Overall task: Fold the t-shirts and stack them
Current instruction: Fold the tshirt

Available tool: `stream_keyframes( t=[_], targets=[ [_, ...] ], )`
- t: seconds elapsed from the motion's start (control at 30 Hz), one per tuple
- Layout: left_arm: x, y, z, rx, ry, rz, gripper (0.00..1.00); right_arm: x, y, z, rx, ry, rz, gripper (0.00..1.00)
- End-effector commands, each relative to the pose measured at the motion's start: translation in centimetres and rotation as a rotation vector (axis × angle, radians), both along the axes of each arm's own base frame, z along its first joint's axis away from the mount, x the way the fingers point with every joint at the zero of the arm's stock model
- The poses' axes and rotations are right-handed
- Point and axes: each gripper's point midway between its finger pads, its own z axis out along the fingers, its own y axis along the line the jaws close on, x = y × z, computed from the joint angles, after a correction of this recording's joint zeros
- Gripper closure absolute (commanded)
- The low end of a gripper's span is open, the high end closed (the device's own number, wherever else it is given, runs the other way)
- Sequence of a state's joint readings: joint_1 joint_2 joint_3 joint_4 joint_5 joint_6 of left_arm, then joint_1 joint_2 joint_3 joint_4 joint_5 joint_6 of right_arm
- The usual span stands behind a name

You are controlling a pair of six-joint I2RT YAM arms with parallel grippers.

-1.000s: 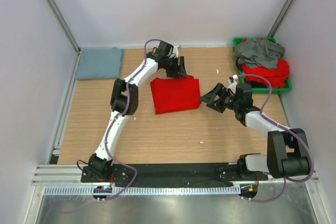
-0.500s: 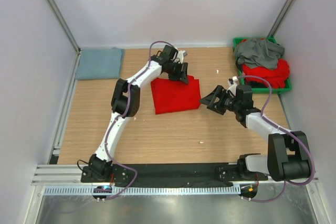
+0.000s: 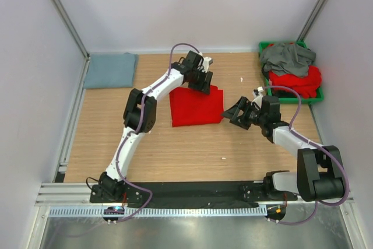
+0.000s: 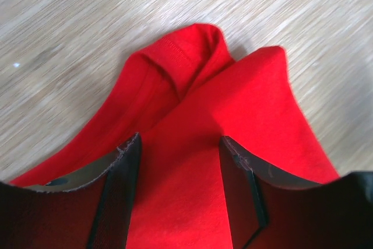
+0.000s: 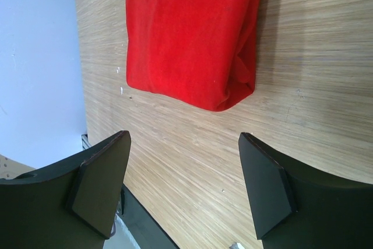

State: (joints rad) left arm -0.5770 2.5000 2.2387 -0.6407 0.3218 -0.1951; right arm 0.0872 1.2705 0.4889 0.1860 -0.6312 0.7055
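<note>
Left claw [image 3: 202, 82] shifted right along far edge of folded red t-shirt [image 3: 195, 108]; right claw [image 3: 231, 115] edged closer to shirt's right side; left fingers [image 4: 119, 167] about half-spread, straddling red cloth (nothing pinched); right claw wide open, empty, low over table [image 3: 175, 150] just beside shirt; blue-grey t-shirt [image 3: 111, 69] folded at far-left corner; dark grey t-shirt [image 3: 287, 56] heaped on red t-shirts [image 3: 302, 81] in green bin [image 3: 265, 45].

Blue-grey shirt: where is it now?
Top view: the blue-grey shirt lies folded at the table's far-left corner, well left of the red shirt at centre.
</note>
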Motion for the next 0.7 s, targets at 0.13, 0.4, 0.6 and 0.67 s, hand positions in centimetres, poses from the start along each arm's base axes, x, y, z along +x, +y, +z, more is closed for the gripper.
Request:
stream_keyframes(
  t=[0.13, 0.4, 0.6, 0.67],
  targets=[
    [0.4, 0.1, 4.5, 0.037, -0.144, -0.019, 0.6, 0.0, 0.2, -0.2, -0.003, -0.025, 0.025, 0.19],
    [0.3, 0.3, 4.9, 0.04, -0.142, -0.005, 1.0, -0.2, 0.2, -0.6, -0.008, -0.016, 0.028, 0.19],
    [1.4, 2.4, 9.0, 0.087, -0.238, 0.078, 1.0, -0.3, 0.2, -0.7, -0.009, -0.016, 0.032, 0.19],
    [1.6, 2.8, 10.2, 0.082, -0.257, 0.091, 1.0, -0.3, 0.2, -0.7, -0.012, -0.02, 0.032, 0.19]
  ],
)
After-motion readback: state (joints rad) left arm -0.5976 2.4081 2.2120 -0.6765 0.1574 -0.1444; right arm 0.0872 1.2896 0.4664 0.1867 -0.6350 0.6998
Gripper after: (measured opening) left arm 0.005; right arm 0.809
